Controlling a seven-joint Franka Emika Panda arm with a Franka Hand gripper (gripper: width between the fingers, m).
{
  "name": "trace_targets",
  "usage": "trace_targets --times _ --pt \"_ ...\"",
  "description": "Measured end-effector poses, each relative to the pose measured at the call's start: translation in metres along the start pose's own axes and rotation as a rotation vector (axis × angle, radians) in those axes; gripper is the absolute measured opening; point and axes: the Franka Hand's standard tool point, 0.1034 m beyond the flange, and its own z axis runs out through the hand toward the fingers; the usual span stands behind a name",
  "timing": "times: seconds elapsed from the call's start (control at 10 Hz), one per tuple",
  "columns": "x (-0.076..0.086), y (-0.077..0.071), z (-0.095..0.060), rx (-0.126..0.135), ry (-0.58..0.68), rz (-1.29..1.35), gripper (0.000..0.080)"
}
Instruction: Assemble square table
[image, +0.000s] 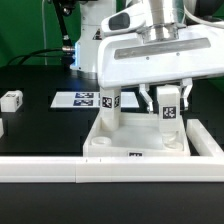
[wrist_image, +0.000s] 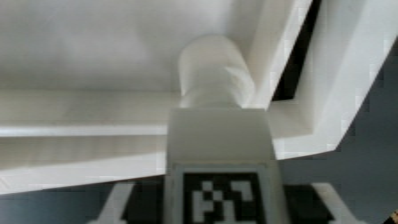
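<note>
Quick status from my end: I'd call this roughly halfway. The top (image: 150, 148) sits on the black tabletop (image: 40, 125), right behind the rail (image: 60, 170), which runs along the near edge. One leg (image: 108, 104) already stands upright in the top's far-left corner. A second leg (image: 168, 122) is upright at the near-right corner, and that's the one I'm working on.

The claw (image: 167, 108) is pinching this second leg from both sides, one finger on each flank. In the wrist view the leg's rounded end (wrist_image: 217, 75) sits right in the corner of the top, but I can't tell how far it's seated.

What's left, by my guess: finish this leg, then the near-left and far-right corners. A loose leg (image: 10, 99) lies far out left, well apart from the top, past the marker board (image: 85, 98). There's also a small white bit (image: 2, 128) cut off at the left edge; I can't say what it is.

Arm pose: the wrist hangs tilted over the near-right corner, fingers slanted.
</note>
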Motion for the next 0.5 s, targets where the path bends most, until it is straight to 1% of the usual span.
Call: trace_targets --times 0.1,0.3,0.4,0.5 --pt "0.003 -0.002 0.003 0.002 0.007 -0.001 0.0287" --pt "-0.006 -0.001 0.013 -0.003 0.002 -0.002 0.0287" --pt "-0.008 -0.002 0.015 -0.004 0.001 -0.003 0.0287" --pt "-0.006 -0.002 0.016 -0.007 0.017 -0.005 0.0287"
